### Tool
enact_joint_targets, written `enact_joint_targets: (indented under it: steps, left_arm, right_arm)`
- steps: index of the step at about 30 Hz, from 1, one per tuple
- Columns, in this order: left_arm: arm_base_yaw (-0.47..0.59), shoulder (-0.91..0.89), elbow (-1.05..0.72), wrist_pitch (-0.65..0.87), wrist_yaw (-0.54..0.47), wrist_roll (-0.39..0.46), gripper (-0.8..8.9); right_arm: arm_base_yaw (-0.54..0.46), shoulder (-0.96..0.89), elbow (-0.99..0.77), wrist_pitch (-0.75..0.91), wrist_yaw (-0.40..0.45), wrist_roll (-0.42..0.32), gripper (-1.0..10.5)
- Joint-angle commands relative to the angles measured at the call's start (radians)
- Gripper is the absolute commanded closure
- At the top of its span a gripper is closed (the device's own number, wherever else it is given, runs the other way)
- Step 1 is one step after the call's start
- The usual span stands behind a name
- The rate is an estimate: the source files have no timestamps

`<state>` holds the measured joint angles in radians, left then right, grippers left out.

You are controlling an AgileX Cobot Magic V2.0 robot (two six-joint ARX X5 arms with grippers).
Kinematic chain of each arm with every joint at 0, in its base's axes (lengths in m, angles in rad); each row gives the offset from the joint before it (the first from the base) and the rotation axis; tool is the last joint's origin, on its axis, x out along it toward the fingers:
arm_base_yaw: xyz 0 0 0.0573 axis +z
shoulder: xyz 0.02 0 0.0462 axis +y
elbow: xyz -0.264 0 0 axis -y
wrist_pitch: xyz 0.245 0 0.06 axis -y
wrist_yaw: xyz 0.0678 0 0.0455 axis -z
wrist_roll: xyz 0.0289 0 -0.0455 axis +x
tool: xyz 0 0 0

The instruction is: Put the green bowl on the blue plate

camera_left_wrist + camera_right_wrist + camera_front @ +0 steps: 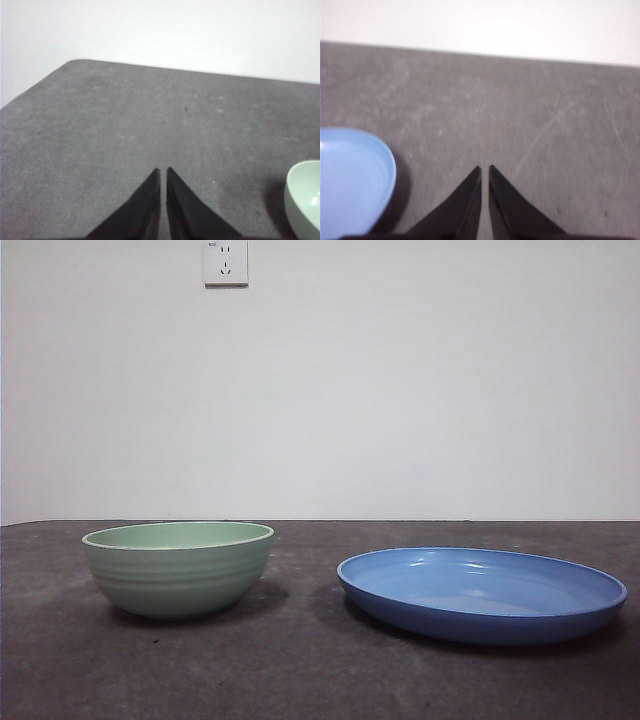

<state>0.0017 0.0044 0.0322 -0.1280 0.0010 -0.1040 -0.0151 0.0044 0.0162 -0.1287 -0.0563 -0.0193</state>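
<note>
The green bowl [178,566] stands upright on the dark table at the left of the front view. To its right, with a gap between them, lies the blue plate [482,592], which is empty. Neither arm shows in the front view. My left gripper [163,171] is shut over bare table, with an edge of the green bowl [305,200] off to one side of it. My right gripper [484,169] is shut too, holding nothing, and part of the blue plate [350,180] shows beside it.
The grey felt-like table [300,660] runs back to a white wall. A white wall socket [226,261] sits high on that wall. In the left wrist view a rounded corner of the table [75,62] shows.
</note>
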Motion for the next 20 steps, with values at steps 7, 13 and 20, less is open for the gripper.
enact_joint_targets:
  steps: [7, 13, 20]
  left_arm:
    - [-0.004, 0.010, 0.039, -0.014, 0.052, -0.228, 7.94]
    - [-0.004, 0.095, 0.224, 0.029, 0.071, -0.335, 7.94]
    - [-0.004, 0.339, 0.522, -0.072, 0.122, -0.285, 7.94]
  right_arm:
    - [0.000, 0.011, 0.041, 0.061, -0.022, 0.201, 9.3]
    - [0.000, 0.099, 0.153, 0.060, -0.060, 0.407, 9.3]
    - [0.000, 0.251, 0.327, 0.050, -0.214, 0.450, 9.3]
